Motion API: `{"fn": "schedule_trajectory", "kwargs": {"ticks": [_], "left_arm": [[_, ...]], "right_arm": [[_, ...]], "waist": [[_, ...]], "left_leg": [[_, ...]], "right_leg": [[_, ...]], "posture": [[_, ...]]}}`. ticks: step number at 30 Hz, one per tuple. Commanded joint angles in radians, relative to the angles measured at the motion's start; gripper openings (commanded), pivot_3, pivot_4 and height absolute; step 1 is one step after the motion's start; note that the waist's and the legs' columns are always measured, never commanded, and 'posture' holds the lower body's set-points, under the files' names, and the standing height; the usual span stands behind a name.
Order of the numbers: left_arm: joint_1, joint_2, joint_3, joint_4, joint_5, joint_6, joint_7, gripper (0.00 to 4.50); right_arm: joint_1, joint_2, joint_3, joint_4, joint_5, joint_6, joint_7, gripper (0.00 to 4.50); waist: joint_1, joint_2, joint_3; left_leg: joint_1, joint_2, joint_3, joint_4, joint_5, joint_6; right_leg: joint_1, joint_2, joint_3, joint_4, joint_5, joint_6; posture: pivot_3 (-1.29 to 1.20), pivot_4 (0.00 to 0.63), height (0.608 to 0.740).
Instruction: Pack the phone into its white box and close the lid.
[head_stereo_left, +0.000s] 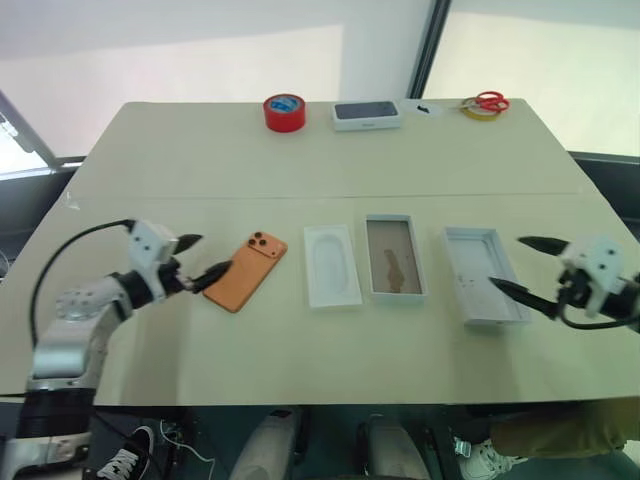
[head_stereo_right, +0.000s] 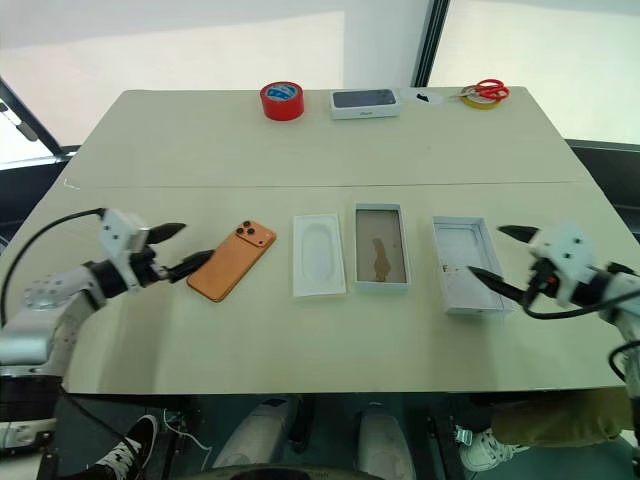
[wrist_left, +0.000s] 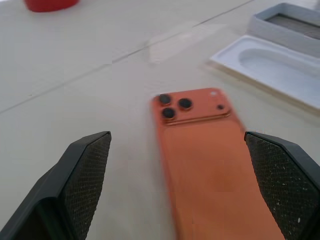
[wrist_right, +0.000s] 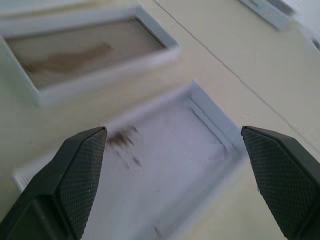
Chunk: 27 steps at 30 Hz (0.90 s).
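Note:
The orange phone (head_stereo_left: 246, 271) lies face down on the table, left of centre, its camera block at the far end. My left gripper (head_stereo_left: 205, 257) stands open just left of it, fingers pointing at its near left edge; the left wrist view has the phone (wrist_left: 210, 160) between the open fingers (wrist_left: 80, 175). To the right lie a white moulded insert (head_stereo_left: 331, 264), then the white box (head_stereo_left: 394, 257) with its brownish floor, then the lid (head_stereo_left: 484, 275). My right gripper (head_stereo_left: 512, 263) hovers open at the lid's right edge; the right wrist view looks onto the lid (wrist_right: 170, 165).
At the table's far edge stand a red tape roll (head_stereo_left: 284, 111), a closed white box with a dark picture (head_stereo_left: 367, 115) and red scissors (head_stereo_left: 487, 102) on a yellow roll. A seam crosses the tabletop (head_stereo_left: 150, 195) behind the row.

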Motion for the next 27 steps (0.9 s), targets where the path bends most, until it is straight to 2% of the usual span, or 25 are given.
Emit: {"fn": "schedule_trajectory", "kwargs": {"ticks": [1,2,6,10,12,18,27], "left_arm": [[-0.062,-0.047,-0.024,-0.107,-0.172,0.243,0.016,4.48],[-0.078,-0.062,-0.019,-0.112,-0.218,0.300,0.016,4.48],[-0.147,-0.173,-0.032,-0.093,-0.257,0.472,0.162,4.48],[-0.177,-0.264,-0.012,-0.090,-0.292,0.613,0.285,4.48],[-0.175,-0.293,-0.011,-0.098,-0.324,0.655,0.291,4.48],[-0.177,-0.384,0.010,-0.062,-0.365,0.705,0.339,4.48],[-0.204,-0.412,0.006,0.050,-0.370,0.689,0.320,4.48]], "right_arm": [[-0.066,0.045,0.092,-0.125,0.010,0.043,-0.019,4.50],[-0.078,0.053,0.111,-0.138,-0.002,0.043,-0.023,4.50],[-0.159,0.080,0.178,-0.148,-0.011,0.077,-0.025,4.50],[-0.181,0.085,0.193,-0.126,-0.023,0.073,-0.022,4.50],[-0.182,0.087,0.195,-0.121,-0.026,0.066,-0.020,4.50],[-0.185,0.095,0.202,-0.117,-0.034,0.058,-0.022,4.50],[-0.179,0.106,0.203,-0.134,-0.052,0.053,-0.031,4.50]], "waist": [[0.000,0.000,0.000],[0.000,0.000,0.000],[0.003,-0.001,0.000],[0.005,-0.002,0.001],[0.004,-0.002,0.001],[0.004,-0.002,0.001],[0.006,-0.002,0.001]], "left_leg": [[0.000,0.000,0.000,0.000,0.000,0.000],[0.000,0.000,0.000,0.000,0.000,0.000],[0.000,0.000,0.000,0.001,0.000,0.000],[0.000,0.000,0.000,0.002,0.000,0.000],[0.000,0.000,0.000,0.002,0.000,0.000],[0.000,0.000,0.000,0.003,0.001,0.000],[0.000,0.000,0.000,0.004,0.001,0.000]], "right_leg": [[0.000,0.000,0.000,0.000,0.000,0.000],[0.000,0.000,0.000,0.000,0.000,0.000],[0.000,0.000,0.000,0.000,0.001,0.002],[0.001,0.000,0.000,0.000,0.001,0.002],[0.001,0.000,0.000,0.000,0.001,0.002],[0.002,0.000,-0.001,0.000,0.001,0.002],[0.002,0.000,-0.001,0.000,0.001,0.002]], "posture": [[0.00,0.150,0.736],[0.00,0.150,0.736],[0.00,0.150,0.736],[0.00,0.150,0.736],[0.00,0.150,0.736],[0.00,0.150,0.736],[0.00,0.150,0.736]]}}
